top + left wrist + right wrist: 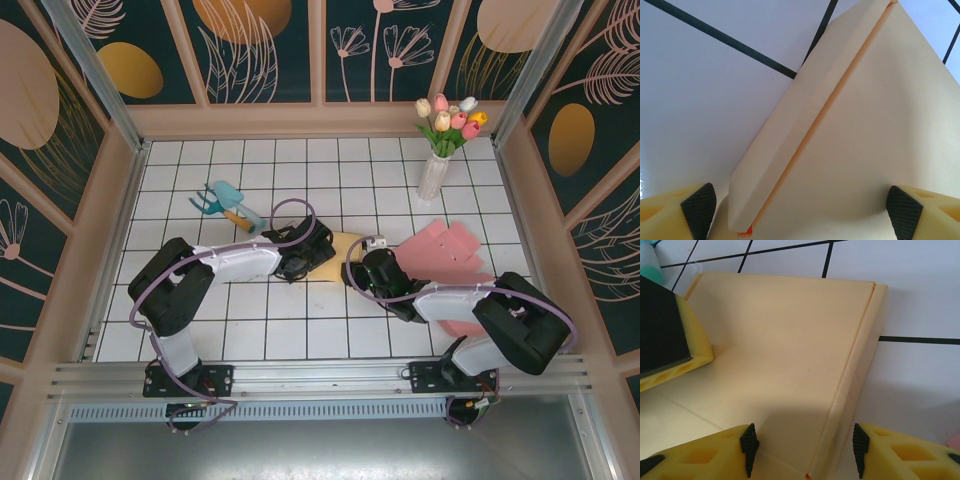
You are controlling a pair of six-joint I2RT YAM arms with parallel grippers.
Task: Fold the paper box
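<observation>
Creasing of a side flap, at a guess. Nearest, left pincer (800,212): spread wide, gripping nothing, straddling the paper box (875,130) at a narrow flap (805,115) folded over the panel. Just beside it, right pincer (801,445): parted partway, empty too, set either side of a like flap; same one or not, cannot tell. Flat on the tiled surface (250,330), midway between both pincers, the paper box itself. To do the step well: pin the panel with one pincer, run the other along the crease instead of nipping one end, and mind the pads, given so little room between them. Farther right, pink sheets (450,250), apart from the box yet near the right arm's sweep. Back left, teal object (220,198), well apart. Farthest, vase (433,175) of tulips (452,115), tall and probably easy to tip; better to keep elbows low.
</observation>
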